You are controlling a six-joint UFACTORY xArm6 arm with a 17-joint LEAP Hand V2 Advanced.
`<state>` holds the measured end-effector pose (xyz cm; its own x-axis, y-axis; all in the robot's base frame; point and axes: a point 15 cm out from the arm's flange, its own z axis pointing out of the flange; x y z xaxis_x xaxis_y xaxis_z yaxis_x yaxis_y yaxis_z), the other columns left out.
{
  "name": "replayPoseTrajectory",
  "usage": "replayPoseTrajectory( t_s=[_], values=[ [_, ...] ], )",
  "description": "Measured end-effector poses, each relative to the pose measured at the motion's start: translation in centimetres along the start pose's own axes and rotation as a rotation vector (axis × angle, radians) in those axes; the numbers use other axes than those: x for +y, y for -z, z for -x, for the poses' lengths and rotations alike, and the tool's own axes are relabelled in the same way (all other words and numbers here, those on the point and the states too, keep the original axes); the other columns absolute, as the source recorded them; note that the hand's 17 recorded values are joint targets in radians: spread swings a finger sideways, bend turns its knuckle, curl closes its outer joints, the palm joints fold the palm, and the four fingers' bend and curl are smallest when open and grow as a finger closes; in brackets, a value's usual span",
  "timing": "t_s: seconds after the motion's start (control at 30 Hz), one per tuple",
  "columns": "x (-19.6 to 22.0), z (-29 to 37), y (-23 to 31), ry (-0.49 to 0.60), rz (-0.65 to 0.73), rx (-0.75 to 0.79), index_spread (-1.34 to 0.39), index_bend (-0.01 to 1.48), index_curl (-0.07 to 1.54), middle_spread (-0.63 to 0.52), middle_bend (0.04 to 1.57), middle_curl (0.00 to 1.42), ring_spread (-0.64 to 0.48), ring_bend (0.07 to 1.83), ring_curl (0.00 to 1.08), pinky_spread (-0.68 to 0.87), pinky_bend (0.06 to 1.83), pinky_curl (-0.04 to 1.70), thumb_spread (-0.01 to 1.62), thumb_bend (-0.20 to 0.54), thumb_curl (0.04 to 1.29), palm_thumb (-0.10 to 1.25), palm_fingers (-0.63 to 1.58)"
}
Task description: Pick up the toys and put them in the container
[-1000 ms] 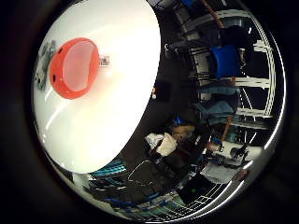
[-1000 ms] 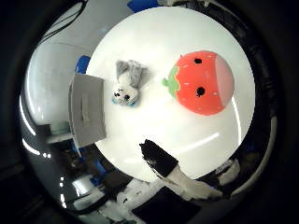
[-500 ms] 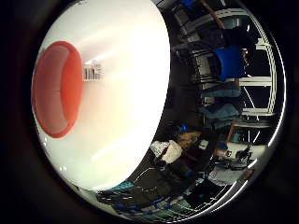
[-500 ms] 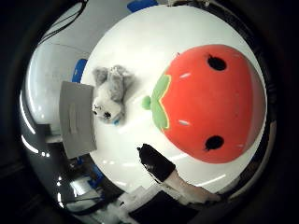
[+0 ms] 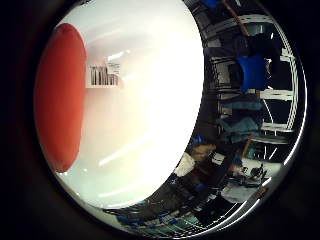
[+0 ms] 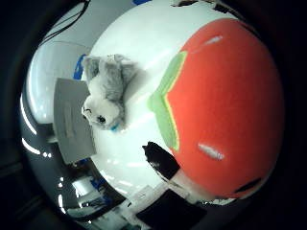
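Thumb-side palm view is filled at right by the red strawberry toy, green leaves toward frame centre, lying on the round white table close under the palm. A grey container sits at left, the grey plush toy near it. Only a black part of the hand shows; its grip is unclear.

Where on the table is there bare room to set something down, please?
The table is bare beyond the plush and strawberry, and beside the strawberry's barcode tag. It is crowded where plush and container sit close together.
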<state>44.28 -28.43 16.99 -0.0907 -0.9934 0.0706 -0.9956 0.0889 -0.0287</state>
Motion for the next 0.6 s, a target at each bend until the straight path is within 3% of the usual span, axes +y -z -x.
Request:
replayPoseTrajectory(
  t_s=[0.13, 0.2, 0.23, 0.3, 0.37, 0.4, 0.47, 0.6],
  values=[
    [0.4, 0.3, -0.1, 0.006, 0.018, -0.007, -0.39, 0.15, 0.28, -0.13, 0.33, 0.36, 0.06, 0.44, 0.28, 0.36, 0.32, 0.26, 1.05, -0.013, 0.32, 0.64, 0.48],
    [0.5, 0.5, 0.1, 0.010, 0.022, -0.009, -0.39, 0.16, 0.27, -0.20, 0.40, 0.38, -0.07, 0.59, 0.31, 0.21, 0.33, 0.25, 1.04, -0.019, 0.32, 0.66, 0.64],
    [0.5, 0.4, 0.4, 0.010, 0.018, -0.007, -0.39, 0.12, 0.25, -0.25, 0.43, 0.40, -0.18, 0.72, 0.34, 0.01, 0.48, 0.27, 1.04, -0.018, 0.33, 0.67, 0.84],
    [0.6, 0.4, 0.9, 0.012, 0.017, -0.006, -0.40, 0.12, 0.22, -0.29, 0.46, 0.42, -0.27, 0.83, 0.40, -0.28, 0.70, 0.33, 1.04, -0.016, 0.33, 0.69, 0.97],
    [1.1, 0.6, 1.2, 0.012, 0.031, -0.011, -0.40, 0.14, 0.21, -0.32, 0.51, 0.46, -0.30, 0.93, 0.45, -0.45, 0.84, 0.39, 1.04, -0.017, 0.33, 0.71, 1.11],
    [1.6, 0.8, 1.4, 0.012, 0.048, -0.018, -0.41, 0.16, 0.22, -0.32, 0.54, 0.47, -0.31, 0.94, 0.46, -0.49, 0.87, 0.40, 1.04, -0.017, 0.33, 0.72, 1.10],
    [2.8, 1.2, 1.6, 0.015, 0.089, -0.031, -0.42, 0.26, 0.27, -0.31, 0.68, 0.54, -0.30, 0.99, 0.49, -0.50, 0.94, 0.44, 1.05, -0.018, 0.34, 0.74, 1.31],
    [4.9, 1.8, 2.5, 0.019, 0.166, -0.054, -0.39, 0.62, 0.45, -0.25, 0.93, 0.64, -0.28, 1.12, 0.55, -0.40, 1.12, 0.55, 1.05, -0.015, 0.35, 0.78, 1.34]
  ],
)
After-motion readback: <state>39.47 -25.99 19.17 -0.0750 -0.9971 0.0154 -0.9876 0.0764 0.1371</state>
